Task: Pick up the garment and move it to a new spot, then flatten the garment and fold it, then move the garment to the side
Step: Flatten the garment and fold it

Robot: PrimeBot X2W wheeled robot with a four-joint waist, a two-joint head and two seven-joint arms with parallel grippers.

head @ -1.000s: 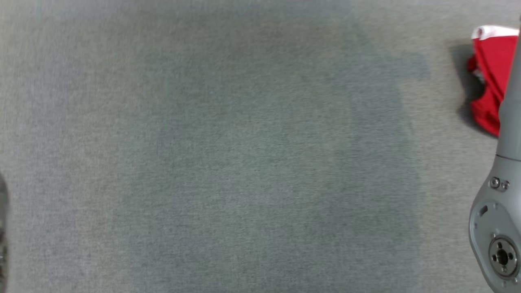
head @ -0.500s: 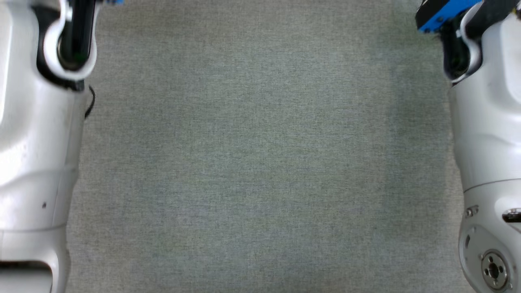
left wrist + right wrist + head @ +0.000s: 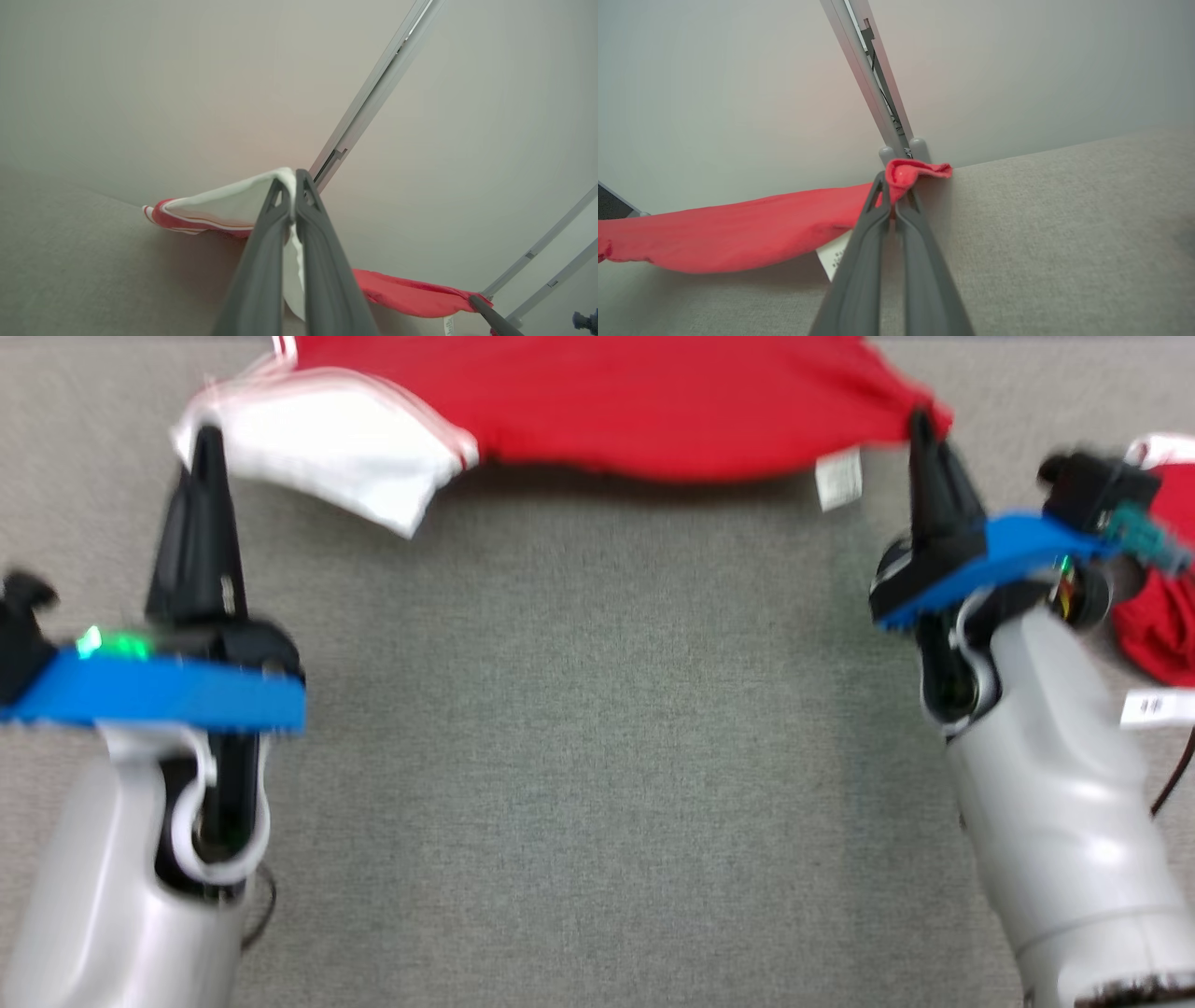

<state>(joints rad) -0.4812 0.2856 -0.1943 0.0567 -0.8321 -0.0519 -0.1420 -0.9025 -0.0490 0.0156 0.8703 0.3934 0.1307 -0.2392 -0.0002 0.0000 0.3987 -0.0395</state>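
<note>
- You have the red garment (image 3: 653, 401) strung between both grippers at the far end of the grey cloth-covered table (image 3: 579, 728); it sags in the middle, with a shadow beneath it
- Your left gripper (image 3: 207, 434) is closed tight, its fingertips pinching the garment's white panel (image 3: 327, 439), which has thin red stripes along its edge; from the left wrist, that white cloth folds over the fingertips
- Your right gripper (image 3: 920, 425) is clamped just as tight, with a bunched red corner of the garment caught at its tips
- A white care label (image 3: 837, 481) hangs from the red edge just beside the right gripper
- A second heap of red cloth (image 3: 1158, 625) lies to the right of the right arm; you cannot tell whether it joins the held piece
- Behind the table stands a pale wall (image 3: 714, 70), with a grey metal rail (image 3: 873, 93) running across it
</note>
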